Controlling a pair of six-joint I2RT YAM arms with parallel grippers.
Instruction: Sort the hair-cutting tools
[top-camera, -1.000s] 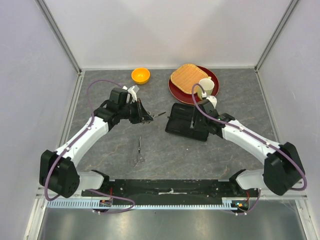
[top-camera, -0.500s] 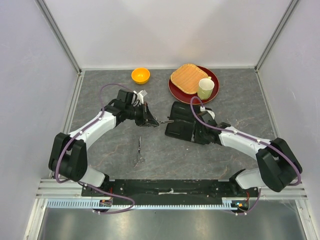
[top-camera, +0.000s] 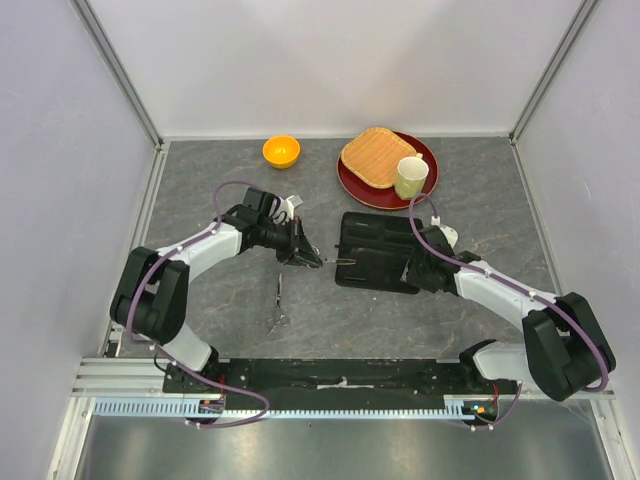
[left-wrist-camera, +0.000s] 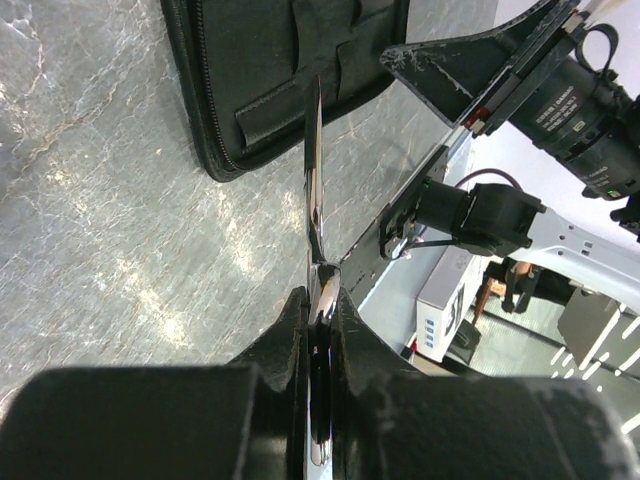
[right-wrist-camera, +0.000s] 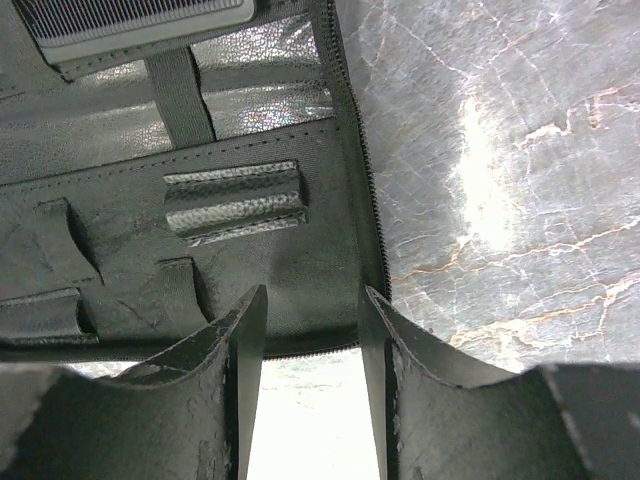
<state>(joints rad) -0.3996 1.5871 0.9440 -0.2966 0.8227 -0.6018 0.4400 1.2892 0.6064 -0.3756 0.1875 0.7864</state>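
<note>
Now scissors (left-wrist-camera: 313, 180) in L end effector (left-wrist-camera: 322, 300)

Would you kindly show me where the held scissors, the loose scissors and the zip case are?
held scissors (left-wrist-camera: 313, 170), left wrist view, on the blade.
loose scissors (top-camera: 279, 298), top view, around mid-length.
zip case (top-camera: 370, 245), top view, on its inner panel.

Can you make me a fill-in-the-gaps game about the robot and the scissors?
The left gripper grips one pair of scissors, pointing at the ____ case.
The other scissors lie on the table, nearer the ____ arm.
The cup stands on the ____ plate.
The right gripper is ____ at the case's edge.
Missing words: black; left; red; open.
</note>
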